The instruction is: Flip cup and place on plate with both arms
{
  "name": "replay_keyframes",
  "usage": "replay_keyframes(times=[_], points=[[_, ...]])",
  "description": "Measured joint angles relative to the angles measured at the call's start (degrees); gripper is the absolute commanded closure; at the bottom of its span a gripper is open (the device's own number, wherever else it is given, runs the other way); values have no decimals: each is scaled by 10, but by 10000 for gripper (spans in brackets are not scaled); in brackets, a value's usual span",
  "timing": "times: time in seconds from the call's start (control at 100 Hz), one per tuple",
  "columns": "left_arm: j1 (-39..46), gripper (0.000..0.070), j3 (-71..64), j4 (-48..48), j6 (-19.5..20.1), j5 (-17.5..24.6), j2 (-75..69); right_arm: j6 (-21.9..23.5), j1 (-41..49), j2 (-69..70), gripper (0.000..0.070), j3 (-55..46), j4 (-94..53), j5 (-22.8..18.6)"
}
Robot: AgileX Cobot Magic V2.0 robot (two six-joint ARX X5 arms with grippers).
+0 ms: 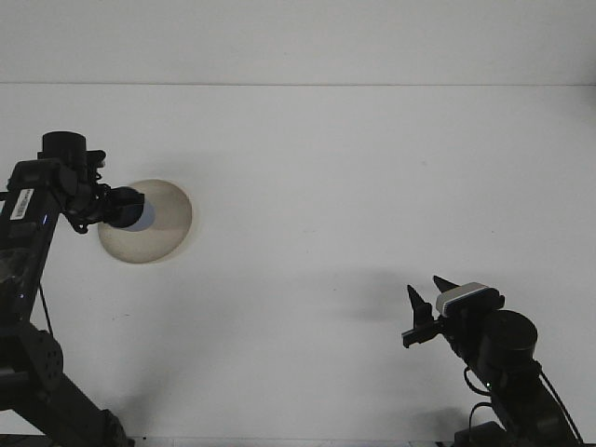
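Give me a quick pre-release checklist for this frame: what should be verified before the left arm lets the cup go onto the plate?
1. Cup over the plate: ok, over its left part.
2. Left claw gripping the cup: ok, it appears shut on it.
3. Cup upright, opening up: cannot tell; too dark.
4. Cup touching the plate: cannot tell.
5. Right claw out of the way: ok, open, far to the right.
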Motion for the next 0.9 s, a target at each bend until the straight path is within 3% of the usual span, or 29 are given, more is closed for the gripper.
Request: replay_keyframes(times=[0.13, 0.27, 0.42, 0.5, 0.76, 0.9], points=[[0, 684, 0, 14, 8, 33, 29, 0, 0, 0, 353, 0, 0, 0], [0, 666, 0, 26, 16, 36, 44, 0, 0, 0, 353, 0, 0, 0], [1, 403, 0, 30, 16, 36, 47, 0, 0, 0, 353, 0, 0, 0], [5, 321, 2, 24, 16, 36, 47, 0, 0, 0, 353, 0, 0, 0], [17, 316, 75, -28, 12, 36, 22, 0, 0, 0, 353, 0, 0, 2], [19, 317, 81, -28, 9, 36, -84, 0, 0, 0, 354, 0, 0, 30]])
